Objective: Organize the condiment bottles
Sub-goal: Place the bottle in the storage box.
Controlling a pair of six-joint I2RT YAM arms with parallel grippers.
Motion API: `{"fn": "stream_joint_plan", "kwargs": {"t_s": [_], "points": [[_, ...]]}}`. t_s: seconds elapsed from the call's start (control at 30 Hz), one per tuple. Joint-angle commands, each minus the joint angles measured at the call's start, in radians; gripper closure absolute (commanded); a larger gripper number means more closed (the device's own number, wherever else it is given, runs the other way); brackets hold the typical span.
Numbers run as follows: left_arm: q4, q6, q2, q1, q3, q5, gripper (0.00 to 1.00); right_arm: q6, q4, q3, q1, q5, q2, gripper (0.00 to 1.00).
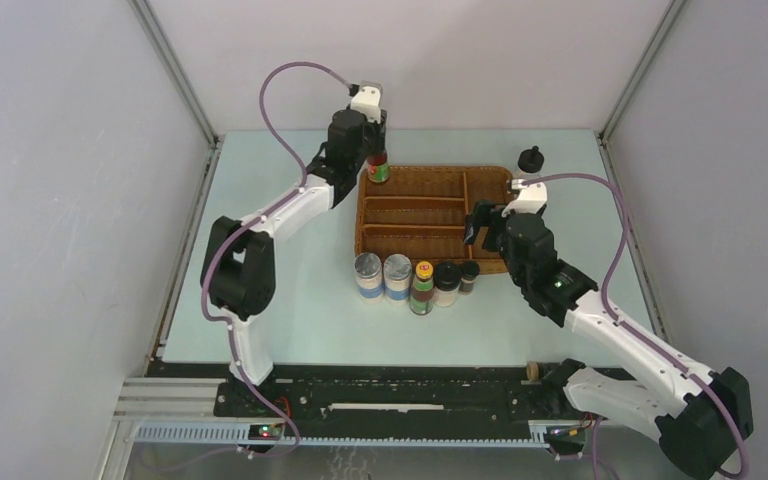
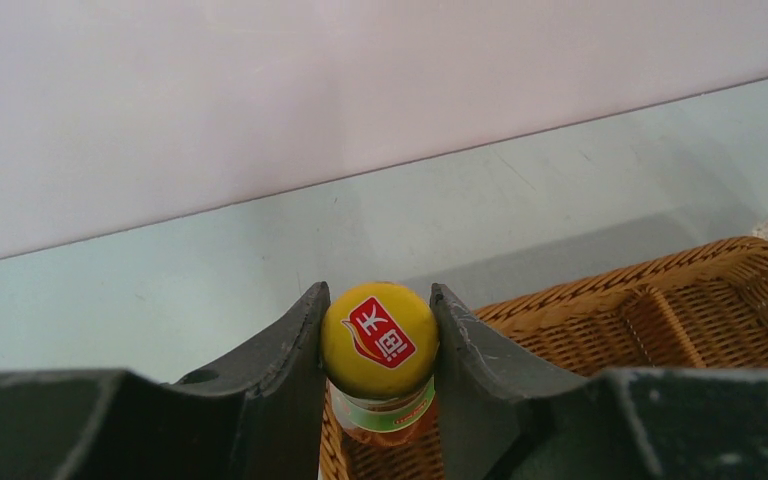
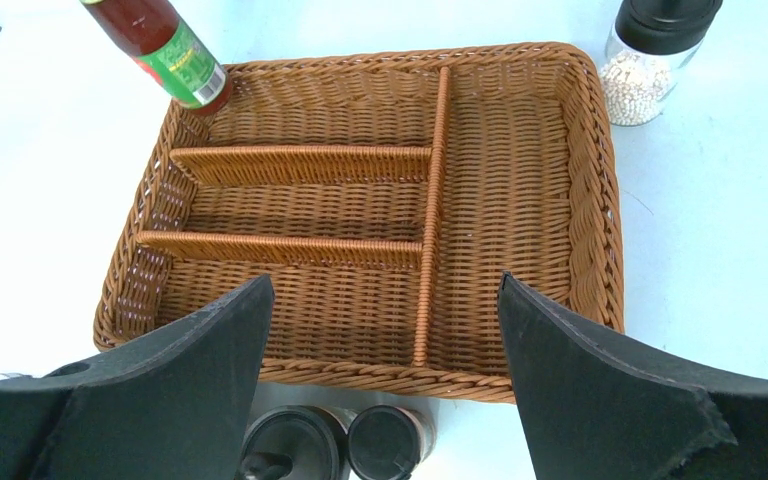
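The left tool (image 2: 377,312) pinched the round, glossy yellow cap of a dark sauce bottle (image 3: 168,48). The bottle stood upright, cap up, directly beneath the fingers at the far left corner of the woven brown wicker tray (image 3: 585,200). The right tool (image 3: 385,285) was spread wide above the tray's near edge. Five more bottles (image 1: 422,283) lined the smooth pale table (image 1: 290,300) just before it.

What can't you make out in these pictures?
- Left wrist: the left gripper's fingers hide part of the yellow-capped dark sauce bottle; whether it touches the brown wicker tray is unclear.
- Right wrist: bottom edge cuts off a black-capped bottle and its smaller neighbour.
- Top view: a small round thing by the black rail, too small to name.
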Motion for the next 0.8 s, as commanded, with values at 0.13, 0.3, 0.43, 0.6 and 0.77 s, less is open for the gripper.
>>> {"fn": "stream_joint_plan", "kwargs": {"t_s": [0.13, 0.3, 0.43, 0.6, 0.77], "points": [[0.161, -0.002, 0.000, 0.013, 0.103, 0.041, 1.00, -0.013, 0.052, 0.003, 0.010, 0.030, 0.026, 0.09], [0.194, -0.021, 0.007, 0.013, 0.059, 0.046, 1.00, -0.011, 0.052, 0.002, 0.010, 0.032, 0.028, 0.09], [0.226, -0.035, 0.015, 0.013, 0.027, 0.051, 1.00, -0.009, 0.052, -0.005, 0.010, 0.033, 0.026, 0.09], [0.250, -0.038, 0.031, 0.013, 0.011, 0.060, 1.00, -0.006, 0.088, -0.014, 0.010, 0.035, 0.031, 0.09], [0.261, -0.051, 0.050, 0.013, -0.002, 0.070, 1.00, -0.006, 0.099, -0.019, 0.010, 0.038, 0.046, 0.08]]}}
